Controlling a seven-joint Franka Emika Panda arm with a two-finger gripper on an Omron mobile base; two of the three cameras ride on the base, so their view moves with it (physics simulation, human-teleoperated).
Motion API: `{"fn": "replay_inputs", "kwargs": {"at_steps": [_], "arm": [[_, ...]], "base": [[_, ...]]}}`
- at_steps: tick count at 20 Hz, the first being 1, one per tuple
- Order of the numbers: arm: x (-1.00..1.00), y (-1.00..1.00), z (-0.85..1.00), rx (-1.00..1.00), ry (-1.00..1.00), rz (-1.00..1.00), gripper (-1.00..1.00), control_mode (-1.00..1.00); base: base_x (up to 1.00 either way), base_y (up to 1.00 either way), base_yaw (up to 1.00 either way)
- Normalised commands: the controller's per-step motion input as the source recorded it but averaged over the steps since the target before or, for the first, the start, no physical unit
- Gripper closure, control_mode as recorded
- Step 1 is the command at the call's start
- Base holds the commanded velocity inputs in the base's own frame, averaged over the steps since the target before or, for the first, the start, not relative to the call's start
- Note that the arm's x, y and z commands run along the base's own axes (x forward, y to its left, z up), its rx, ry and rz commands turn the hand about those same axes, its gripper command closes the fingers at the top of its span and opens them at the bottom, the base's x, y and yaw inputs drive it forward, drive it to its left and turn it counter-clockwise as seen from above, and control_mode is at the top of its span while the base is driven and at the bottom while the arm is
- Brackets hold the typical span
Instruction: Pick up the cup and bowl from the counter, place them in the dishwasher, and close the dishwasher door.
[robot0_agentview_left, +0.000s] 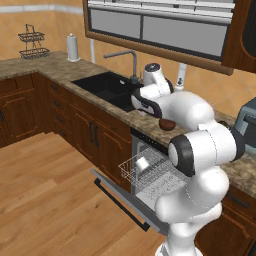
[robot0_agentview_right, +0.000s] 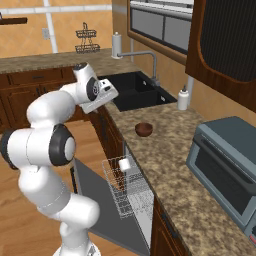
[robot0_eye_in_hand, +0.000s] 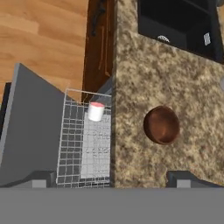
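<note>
From the hand view you look straight down on the bowl (robot0_eye_in_hand: 161, 125), a glossy dark brown round sitting upright on the speckled granite counter (robot0_eye_in_hand: 144, 70), and on the cup (robot0_eye_in_hand: 96, 111), white with a pink-red rim, lying in the white wire rack (robot0_eye_in_hand: 83, 144) pulled out over the lowered dishwasher door (robot0_eye_in_hand: 30, 131). That same view gives you the gripper (robot0_eye_in_hand: 112, 178): its two dark finger tips (robot0_eye_in_hand: 40, 178) stand at the far left and far right of the lower edge, spread wide with nothing between them, the bowl and cup both well apart from them. The left base view adds the door's long black bar handle (robot0_agentview_left: 121, 205) and the faucet (robot0_agentview_left: 126, 56) behind the black sink (robot0_agentview_left: 107, 86), but the white arm hides part of the bowl (robot0_agentview_left: 167, 124) there. The right base view shows you the bowl (robot0_agentview_right: 144, 129) fully in the open, between the sink (robot0_agentview_right: 136, 91) and the blue-grey toaster oven (robot0_agentview_right: 225, 165), with the soap dispenser (robot0_agentview_right: 183, 98) near the sink's corner and the cup (robot0_agentview_right: 124, 163) at the rack's far end. The arm is folded, its elbow high over the open dishwasher (robot0_agentview_right: 117, 200), the hand raised above the counter edge and pointing downward.
</note>
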Motion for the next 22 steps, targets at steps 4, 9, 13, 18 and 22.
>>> {"fn": "replay_inputs", "kwargs": {"at_steps": [4,9,13,18,22], "arm": [[0.00,-0.35,-0.57,-0.04,0.20,-0.15,-1.00,-1.00],[0.00,-0.36,-0.50,-0.09,0.12,-0.11,-1.00,-1.00],[0.10,-0.41,-0.33,-0.05,0.05,-0.03,-1.00,-1.00],[0.06,-0.29,-0.34,0.00,0.00,0.00,-1.00,-1.00],[0.08,-0.18,-0.46,-0.01,0.00,0.00,-1.00,-1.00]], "base": [[0.00,0.00,0.00],[0.00,0.00,0.00],[0.00,0.00,0.00],[0.00,0.00,0.00],[0.00,0.00,0.00]]}}
